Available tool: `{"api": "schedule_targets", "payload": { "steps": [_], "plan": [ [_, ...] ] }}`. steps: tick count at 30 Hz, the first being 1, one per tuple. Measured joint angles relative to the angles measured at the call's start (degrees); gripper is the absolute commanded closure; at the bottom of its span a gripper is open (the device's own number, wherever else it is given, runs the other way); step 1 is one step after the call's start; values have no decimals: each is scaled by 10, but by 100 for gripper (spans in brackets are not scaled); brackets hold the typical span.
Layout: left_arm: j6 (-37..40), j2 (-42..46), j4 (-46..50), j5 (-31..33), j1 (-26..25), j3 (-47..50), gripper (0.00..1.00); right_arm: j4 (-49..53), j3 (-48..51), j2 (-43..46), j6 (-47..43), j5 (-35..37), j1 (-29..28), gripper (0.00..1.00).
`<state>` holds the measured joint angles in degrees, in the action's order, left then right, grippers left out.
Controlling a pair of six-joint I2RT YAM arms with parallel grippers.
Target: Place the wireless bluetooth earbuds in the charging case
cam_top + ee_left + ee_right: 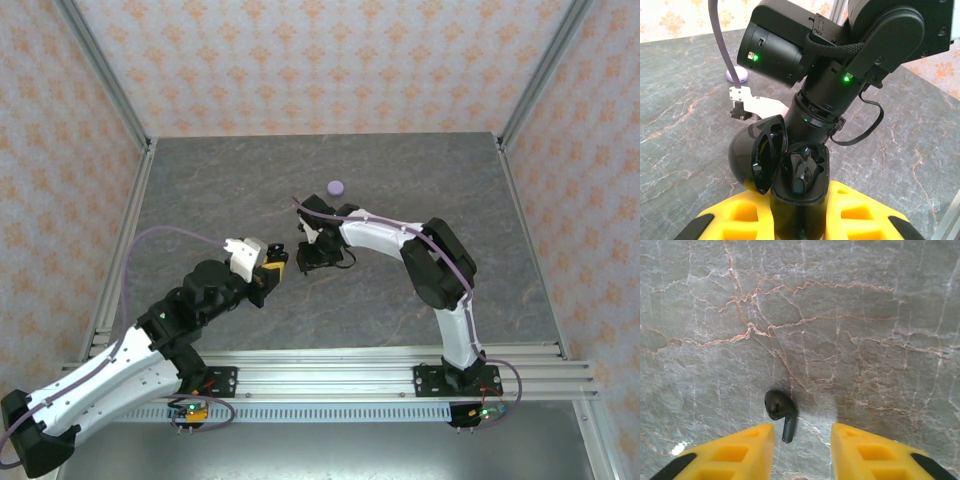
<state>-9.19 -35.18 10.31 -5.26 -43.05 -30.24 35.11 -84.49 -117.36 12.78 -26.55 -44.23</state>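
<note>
Left jaws clamped tight on the black case [800, 197], its lid flipped open toward 9 o'clock, one black earbud [799, 176] seated inside. Right jaws parted, gripping nothing: a second black earbud [780, 411] lies loose on the worktop [865, 315], right at the gap between the fingertips [757, 440]. Lavender case [336, 187] sits off at 12 o'clock, well apart.

black-white arms [380, 236], yellow fingers [749, 450], purple cables [723, 42]

The left gripper [800, 216] clamps an open black case [818, 165]; an earbud [799, 183] sits inside, to the left of the right arm [840, 65].
</note>
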Motion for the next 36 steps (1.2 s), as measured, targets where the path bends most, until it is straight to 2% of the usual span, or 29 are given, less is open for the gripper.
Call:
{"api": "schedule_targets", "payload": {
  "steps": [5, 16, 36],
  "plan": [
    [0, 5, 0, 0, 0, 0, 84, 1, -7, 0, 32, 5, -2, 59],
    [0, 6, 2, 0, 0, 5, 84, 24, -70, -23, 67, 76, -37, 56],
    [0, 10, 7, 2, 0, 5, 84, 87, -121, -73, 68, 131, -58, 57]
  ]
}}
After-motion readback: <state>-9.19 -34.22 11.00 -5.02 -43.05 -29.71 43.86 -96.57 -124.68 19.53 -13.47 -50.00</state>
